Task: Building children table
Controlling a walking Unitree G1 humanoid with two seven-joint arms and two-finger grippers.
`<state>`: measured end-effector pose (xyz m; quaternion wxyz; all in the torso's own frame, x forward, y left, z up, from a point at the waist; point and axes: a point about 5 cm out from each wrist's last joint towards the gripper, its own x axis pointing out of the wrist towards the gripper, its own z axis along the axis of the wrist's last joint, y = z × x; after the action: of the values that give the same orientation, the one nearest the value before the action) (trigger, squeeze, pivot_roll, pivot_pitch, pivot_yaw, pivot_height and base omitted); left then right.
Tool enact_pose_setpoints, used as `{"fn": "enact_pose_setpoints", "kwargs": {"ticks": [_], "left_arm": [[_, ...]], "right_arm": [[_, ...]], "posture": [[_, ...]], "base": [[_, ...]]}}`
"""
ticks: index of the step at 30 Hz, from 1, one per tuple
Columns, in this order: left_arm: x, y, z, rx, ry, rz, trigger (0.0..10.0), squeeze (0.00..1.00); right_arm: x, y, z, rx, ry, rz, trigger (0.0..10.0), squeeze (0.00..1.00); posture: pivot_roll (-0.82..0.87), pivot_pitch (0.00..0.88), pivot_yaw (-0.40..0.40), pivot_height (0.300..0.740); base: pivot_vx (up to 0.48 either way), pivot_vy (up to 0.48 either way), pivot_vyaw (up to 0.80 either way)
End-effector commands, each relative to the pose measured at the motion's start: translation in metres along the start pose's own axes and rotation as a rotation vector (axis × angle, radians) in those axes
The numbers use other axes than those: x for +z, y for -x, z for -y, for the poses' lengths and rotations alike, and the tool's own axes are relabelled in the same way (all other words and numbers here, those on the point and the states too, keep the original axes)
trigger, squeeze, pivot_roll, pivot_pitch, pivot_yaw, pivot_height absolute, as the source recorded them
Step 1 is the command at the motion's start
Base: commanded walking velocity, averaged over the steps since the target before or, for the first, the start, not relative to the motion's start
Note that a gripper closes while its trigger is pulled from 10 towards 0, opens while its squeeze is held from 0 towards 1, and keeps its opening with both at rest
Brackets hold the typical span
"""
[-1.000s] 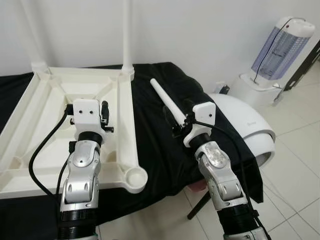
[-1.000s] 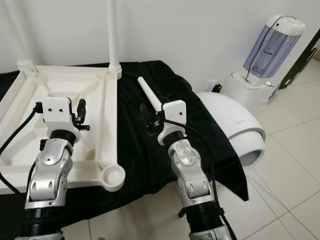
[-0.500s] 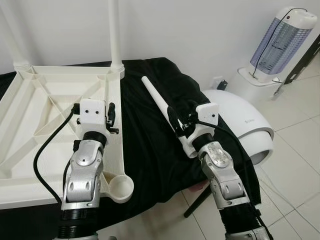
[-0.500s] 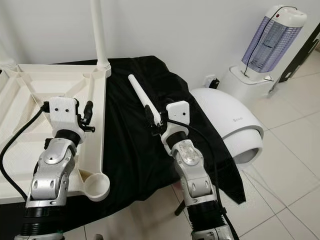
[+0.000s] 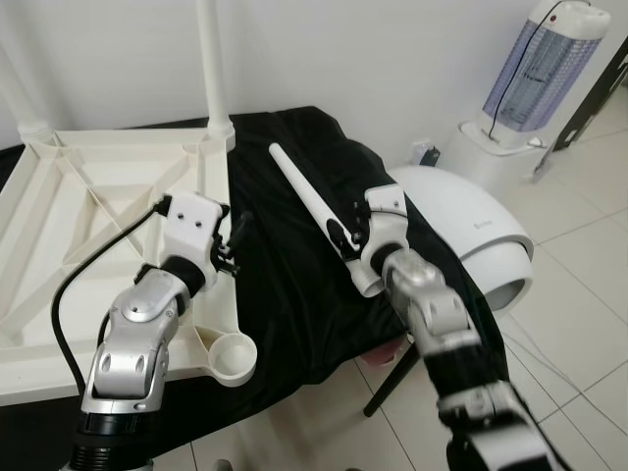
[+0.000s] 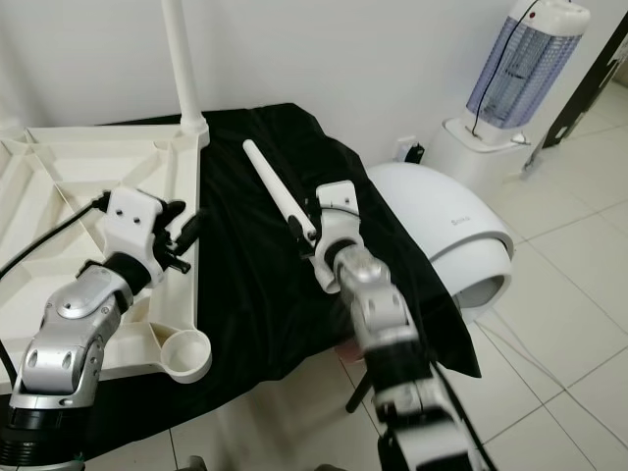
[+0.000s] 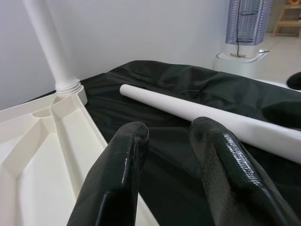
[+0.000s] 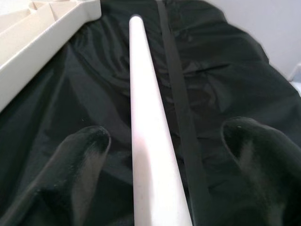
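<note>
The loose table leg (image 5: 312,203) lies on the black cloth (image 5: 285,285), just beside the upturned white table frame (image 5: 88,211), which already carries an upright leg (image 5: 211,59) at each far corner. The right gripper (image 8: 160,155) hovers over the leg's thick end, fingers (image 8: 80,150) spread to either side of it, not yet closed. The left gripper (image 7: 174,160) hangs at the frame's edge, fingers parted and empty. This looks like the pick-up step: next, close on the leg, then carry it to the empty socket (image 5: 234,357) at the frame's near corner.
</note>
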<state>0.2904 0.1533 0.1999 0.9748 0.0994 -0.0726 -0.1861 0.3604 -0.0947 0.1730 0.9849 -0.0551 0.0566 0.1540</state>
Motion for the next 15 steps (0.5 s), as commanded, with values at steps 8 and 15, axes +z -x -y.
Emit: {"fn": "enact_pose_setpoints", "kwargs": {"ticks": [8,15], "left_arm": [[0.013,0.005,0.008,-0.063,-0.003,0.016,10.0,0.0],[0.014,0.007,0.01,-0.063,0.005,0.012,10.0,0.0]], "right_arm": [[-0.003,-0.028,0.011,0.05,-0.147,-0.246,10.0,0.0],[-0.002,-0.034,0.022,0.066,-0.105,-0.334,10.0,0.0]], "posture": [[0.06,0.106,-0.08,0.74],[0.05,0.114,-0.106,0.74]], "base": [[0.0,0.0,0.0],[0.0,0.0,0.0]]}}
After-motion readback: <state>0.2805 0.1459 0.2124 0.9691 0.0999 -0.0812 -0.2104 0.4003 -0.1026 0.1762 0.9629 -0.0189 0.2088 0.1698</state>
